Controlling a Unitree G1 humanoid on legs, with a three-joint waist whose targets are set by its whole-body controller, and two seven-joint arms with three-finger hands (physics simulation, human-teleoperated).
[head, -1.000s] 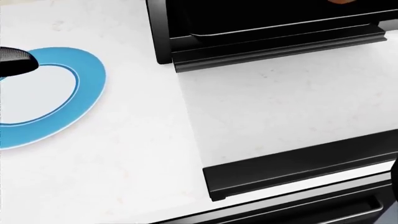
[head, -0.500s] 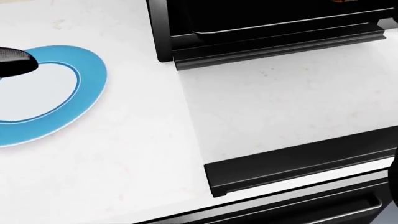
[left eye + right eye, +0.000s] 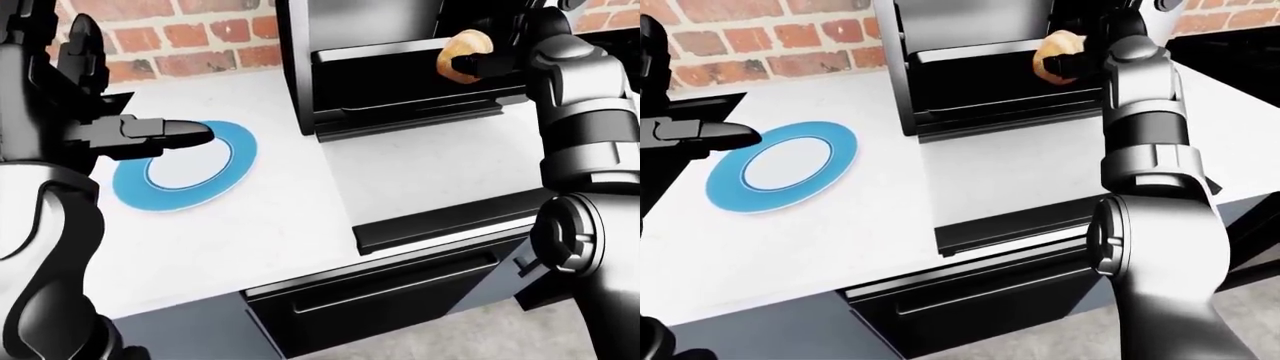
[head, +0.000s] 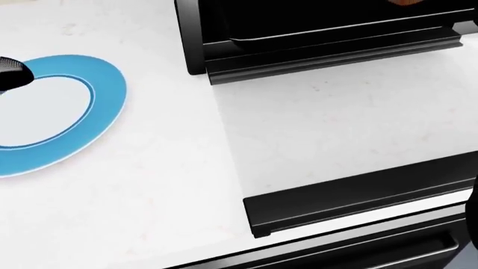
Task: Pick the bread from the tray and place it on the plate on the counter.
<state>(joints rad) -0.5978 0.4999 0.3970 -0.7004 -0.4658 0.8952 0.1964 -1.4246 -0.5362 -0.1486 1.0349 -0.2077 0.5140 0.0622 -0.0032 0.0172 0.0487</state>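
Right hand (image 3: 492, 61) grasps the tan bread (image 3: 462, 54), raised before the open black oven (image 3: 400, 82) | left hand (image 3: 150, 135) unclenched, fingers extended over the blue-rimmed plate (image 3: 232, 161) on the white counter (image 3: 270, 217) | no legible writing.

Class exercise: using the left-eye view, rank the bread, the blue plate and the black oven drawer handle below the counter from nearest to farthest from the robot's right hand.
1. The bread, at the top right, held in the right hand.
2. The oven drawer handle, lower centre, below the counter edge.
3. The blue plate, left of centre on the counter, beside the left hand.
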